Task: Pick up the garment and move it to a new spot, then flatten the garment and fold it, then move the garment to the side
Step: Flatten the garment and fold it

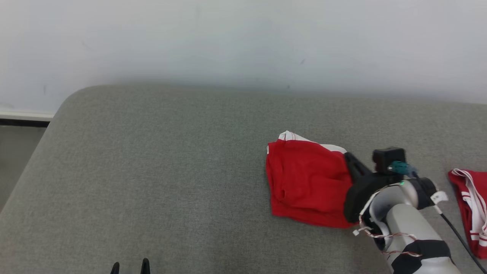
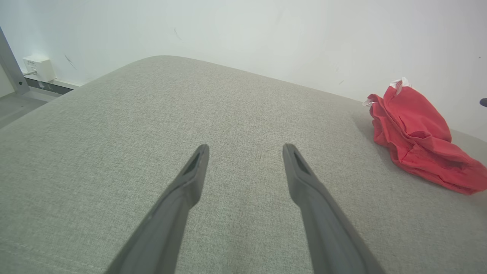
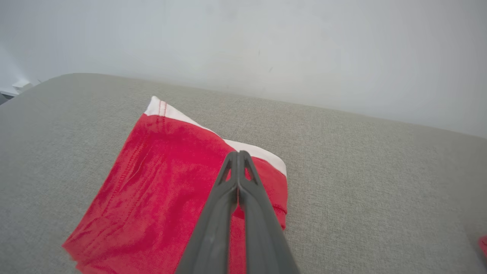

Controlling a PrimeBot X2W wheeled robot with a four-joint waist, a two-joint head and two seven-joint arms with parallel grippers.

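The garment point(image 1: 304, 182) is red with a white waistband and lies folded on the grey cushion point(image 1: 152, 171), right of centre. My right gripper point(image 1: 348, 156) is shut, its fingers resting over the garment's right edge near the white band. The right wrist view has the closed fingertips point(image 3: 238, 153) pressed together above the red cloth point(image 3: 163, 182), with no fabric visibly pinched between them. My left gripper point(image 1: 130, 265) is open at the bottom edge, far left of the garment. In the left wrist view its fingers point(image 2: 245, 148) spread over bare cushion, with the garment point(image 2: 414, 140) off to the right.
Another red garment with white stripes point(image 1: 471, 209) lies at the cushion's right edge. A pale wall runs behind the cushion. The cushion's rounded left corner drops to the floor point(image 1: 15, 152). A white wall box point(image 2: 36, 67) sits low on the left.
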